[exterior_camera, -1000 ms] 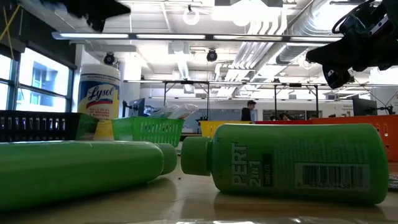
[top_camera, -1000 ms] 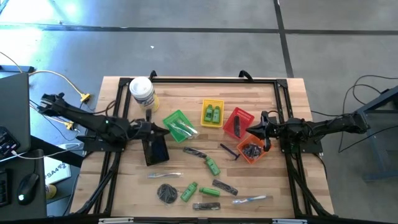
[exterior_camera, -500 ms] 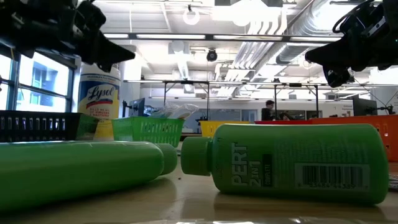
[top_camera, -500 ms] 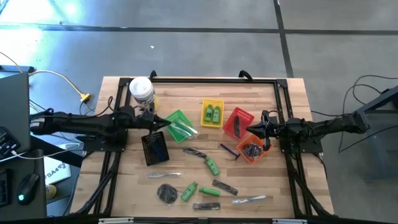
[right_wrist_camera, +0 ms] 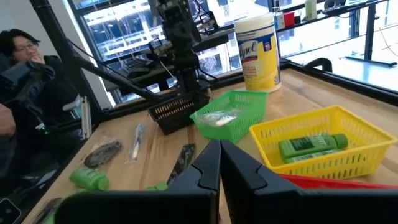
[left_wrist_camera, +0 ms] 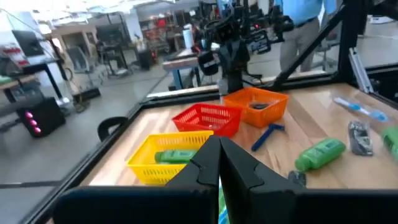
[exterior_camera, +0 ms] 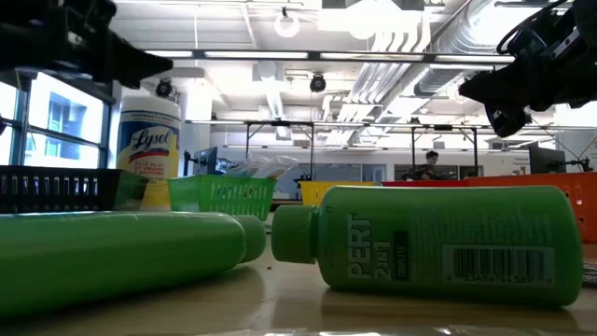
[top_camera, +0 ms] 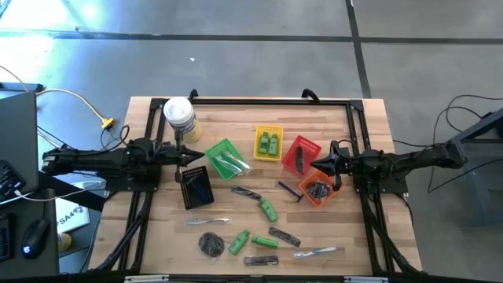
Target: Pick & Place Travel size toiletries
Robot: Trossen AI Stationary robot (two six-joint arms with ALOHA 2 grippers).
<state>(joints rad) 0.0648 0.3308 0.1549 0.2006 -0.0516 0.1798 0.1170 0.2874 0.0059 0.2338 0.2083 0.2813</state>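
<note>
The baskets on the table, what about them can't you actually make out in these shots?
- Orange basket: dark contents too small to identify in the high view; the left wrist view shows only a little of them.
- Black basket: high view too small to show what the blue contents are; in the low view its mesh side hides the interior.
- Red basket: one dark item inside, type unreadable in the high view.

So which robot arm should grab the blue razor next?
Probably the right. The right gripper hangs shut by the orange basket, and the blue razor lies just beside that basket. The left gripper, also shut, is over by the black basket, farther from it.
</note>
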